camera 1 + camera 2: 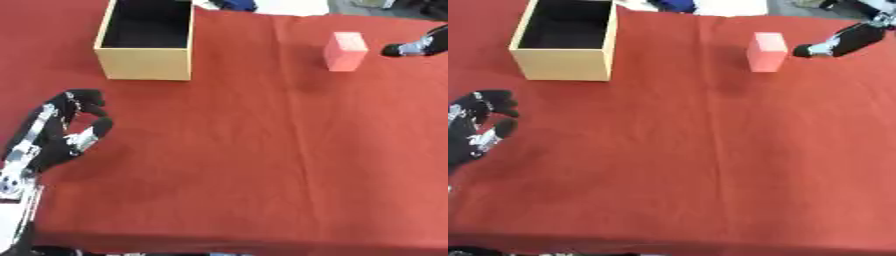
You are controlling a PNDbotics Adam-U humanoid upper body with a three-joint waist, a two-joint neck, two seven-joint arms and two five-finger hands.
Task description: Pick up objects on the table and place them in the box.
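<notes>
A staged test bench in what looks like a robotics lab: a table draped edge to edge in plain red cloth, creased from near to far down its middle. On it stand just an open wooden box, far left, and a pink block, far right, laid out like trial props. Beyond the far edge runs a strip of pale floor with dark and blue shapes too unclear to name.
</notes>
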